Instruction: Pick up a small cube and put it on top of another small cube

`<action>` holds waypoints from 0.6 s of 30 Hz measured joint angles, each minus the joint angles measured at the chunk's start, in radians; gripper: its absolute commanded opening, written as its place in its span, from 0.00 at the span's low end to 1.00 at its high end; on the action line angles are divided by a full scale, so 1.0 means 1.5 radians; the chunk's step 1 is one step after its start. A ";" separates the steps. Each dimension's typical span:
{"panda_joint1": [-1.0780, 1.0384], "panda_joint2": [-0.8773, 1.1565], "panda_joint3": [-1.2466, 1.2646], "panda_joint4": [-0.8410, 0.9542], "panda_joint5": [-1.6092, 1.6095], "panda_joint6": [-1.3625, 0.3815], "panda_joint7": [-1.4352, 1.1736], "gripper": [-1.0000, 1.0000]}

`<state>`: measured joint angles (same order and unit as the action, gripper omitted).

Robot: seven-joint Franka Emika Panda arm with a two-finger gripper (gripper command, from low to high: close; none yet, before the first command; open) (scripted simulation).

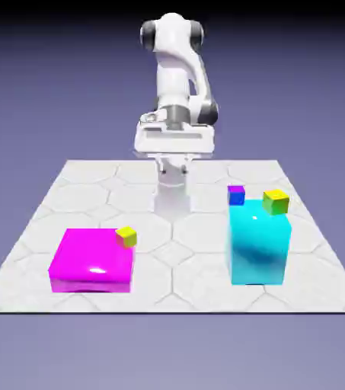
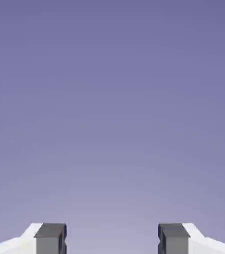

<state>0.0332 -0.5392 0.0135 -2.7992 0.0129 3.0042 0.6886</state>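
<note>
Pincer [image 2: 112, 239] wide apart — only blue-violet backdrop [image 2: 112, 109] between

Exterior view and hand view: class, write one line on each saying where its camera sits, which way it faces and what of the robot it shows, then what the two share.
Exterior view: across the table, raised, facing the robot and looking down; shows the arm and gripper.
Hand view: on the hand, looking along the gripper; shows only its open fingertips at the bottom edge, against the backdrop.
Shared: the gripper and blue-violet backdrop; no cubes in the hand view.
</note>
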 measured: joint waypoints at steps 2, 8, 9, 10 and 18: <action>0.043 0.035 0.025 0.027 0.023 -0.047 -0.056 0.50; 0.188 0.142 0.110 0.123 0.099 -0.195 -0.223 0.50; 0.208 0.157 0.124 0.135 0.109 -0.214 -0.252 0.50; 0.227 0.172 0.137 0.147 0.117 -0.231 -0.281 0.50; 0.322 0.265 0.219 0.194 0.143 -0.302 -0.513 0.50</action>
<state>0.5164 -0.1422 0.3422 -2.5088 0.2269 2.5515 -0.0806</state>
